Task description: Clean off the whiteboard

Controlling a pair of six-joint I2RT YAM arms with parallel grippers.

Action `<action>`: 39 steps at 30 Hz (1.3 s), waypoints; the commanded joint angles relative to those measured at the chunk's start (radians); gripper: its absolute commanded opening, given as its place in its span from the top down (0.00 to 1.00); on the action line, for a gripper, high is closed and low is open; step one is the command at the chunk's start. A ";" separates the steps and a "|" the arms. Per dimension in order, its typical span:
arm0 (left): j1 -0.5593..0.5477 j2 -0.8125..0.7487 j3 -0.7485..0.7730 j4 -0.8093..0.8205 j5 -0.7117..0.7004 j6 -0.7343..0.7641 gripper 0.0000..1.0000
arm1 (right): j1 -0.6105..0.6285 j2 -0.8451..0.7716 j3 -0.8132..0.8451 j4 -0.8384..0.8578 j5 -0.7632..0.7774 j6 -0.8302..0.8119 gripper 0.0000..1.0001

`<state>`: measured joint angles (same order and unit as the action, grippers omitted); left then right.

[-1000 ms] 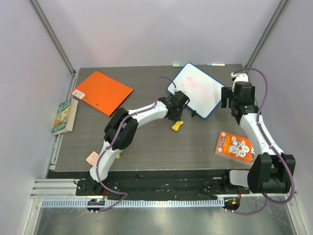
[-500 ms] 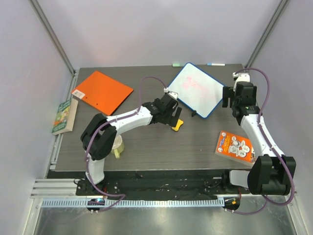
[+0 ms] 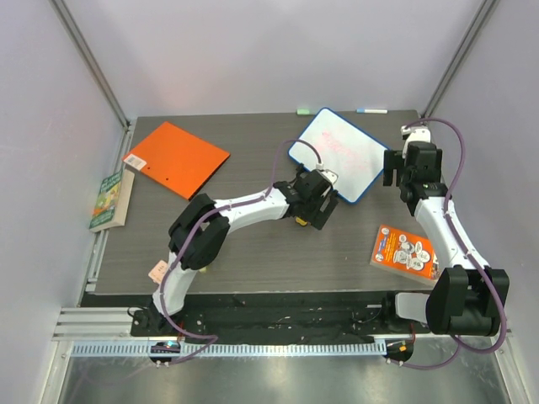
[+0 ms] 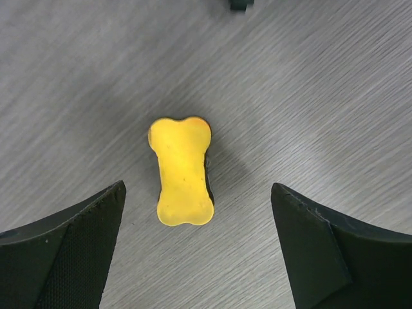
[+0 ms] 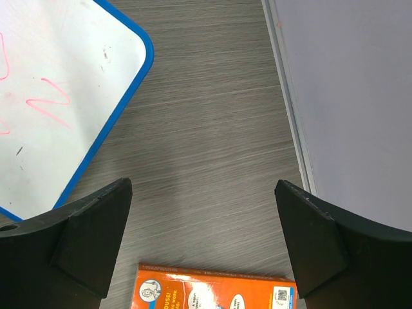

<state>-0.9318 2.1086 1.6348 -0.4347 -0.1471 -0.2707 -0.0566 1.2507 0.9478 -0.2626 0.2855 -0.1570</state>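
**On the table: both grippers open, board has red marks**

From above, the whiteboard lies tilted at the far right of the table, with faint red marks on it. The left gripper hangs by its near corner and the right gripper just beside its right edge. An orange folder lies well apart on the left.

At the left wrist, the fingers stand wide and released. A yellow bone-shaped toy lies flat between them, untouched.

At the right wrist, the fingers are wide apart too and grasp nothing. The board's blue corner is at upper left, and a book is below.

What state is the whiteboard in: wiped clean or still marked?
Still marked: the whiteboard carries pink strokes in the right wrist view and faint pink writing from above.
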 commanded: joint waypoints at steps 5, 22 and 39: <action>-0.004 0.022 0.028 -0.044 -0.086 0.014 0.19 | -0.011 -0.017 -0.003 0.025 -0.008 -0.009 0.02; 0.001 0.099 0.089 -0.059 -0.065 0.015 0.53 | -0.017 -0.011 -0.012 0.023 -0.011 -0.016 0.02; 0.091 -0.030 -0.001 -0.013 0.003 -0.005 1.00 | -0.120 0.050 0.098 0.043 -0.356 -0.038 0.00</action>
<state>-0.8642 2.1677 1.6405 -0.4557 -0.1524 -0.2848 -0.1471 1.2625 0.9565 -0.2604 0.0711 -0.1856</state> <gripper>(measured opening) 0.083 0.995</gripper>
